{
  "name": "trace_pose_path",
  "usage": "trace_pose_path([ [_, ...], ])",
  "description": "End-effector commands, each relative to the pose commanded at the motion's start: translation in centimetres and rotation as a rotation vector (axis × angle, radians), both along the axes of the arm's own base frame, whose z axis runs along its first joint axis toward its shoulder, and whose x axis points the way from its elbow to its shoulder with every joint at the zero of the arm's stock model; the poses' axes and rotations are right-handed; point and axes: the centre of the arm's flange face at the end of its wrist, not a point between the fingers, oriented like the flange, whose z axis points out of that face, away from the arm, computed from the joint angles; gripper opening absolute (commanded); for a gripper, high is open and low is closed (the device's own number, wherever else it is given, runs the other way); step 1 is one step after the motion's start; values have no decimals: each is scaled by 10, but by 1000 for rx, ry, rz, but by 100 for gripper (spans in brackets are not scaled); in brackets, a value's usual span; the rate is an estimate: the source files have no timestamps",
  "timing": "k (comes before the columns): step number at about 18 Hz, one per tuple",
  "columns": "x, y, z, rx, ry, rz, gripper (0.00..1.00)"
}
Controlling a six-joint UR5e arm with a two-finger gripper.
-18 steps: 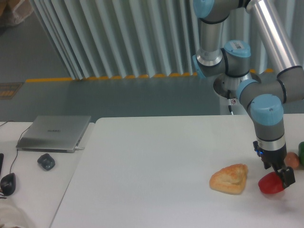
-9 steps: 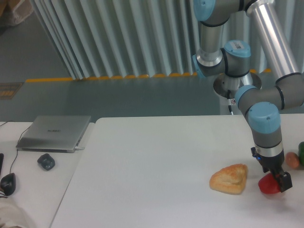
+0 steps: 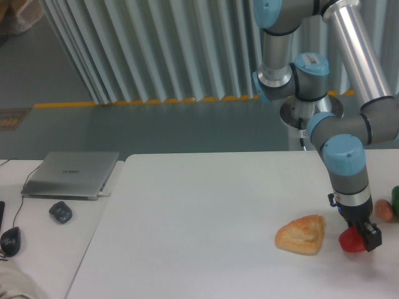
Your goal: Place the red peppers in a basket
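Since a second ago, my arm has hardly moved, and the gripper (image 3: 362,237) still sits down over the red pepper (image 3: 351,242). That pepper lies on the white table (image 3: 206,224), near the right front edge, just right of the golden bread piece (image 3: 302,234) and apart from it. Dark fingers cover the pepper's right side and top. I judge they are closing around it, but I cannot tell from this angle whether they are pressed against its skin or only bracketing it. The pepper looks to be resting on the table, not lifted.

I approach from above because the pepper is round and glossy and could roll away from a sideways push. A small tan-orange round item (image 3: 384,210) and a green vegetable (image 3: 395,200), cut off by the frame's right edge, sit just behind the gripper, so I have little room on that side. No basket is visible anywhere in this view.

On the neighbouring desk to the left lie a closed silver laptop (image 3: 72,174), a dark mouse (image 3: 60,212) and a second mouse (image 3: 10,239) at the edge. The laptop lid carries a faint logo, too small to read. A label on the arm's joint cap is likewise illegible.
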Motion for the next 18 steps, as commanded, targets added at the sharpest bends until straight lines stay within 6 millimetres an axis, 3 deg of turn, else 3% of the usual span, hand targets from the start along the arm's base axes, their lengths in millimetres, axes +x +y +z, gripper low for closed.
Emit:
trace_pose_path([
  [6,-13,-6,49,106,9,8,36],
  [10,-41,-11,90,132,59,-26,36],
  [13,-64,-31,105,136,87,-32,36],
  [18,-96,-54,110,135,105,-6,36],
])
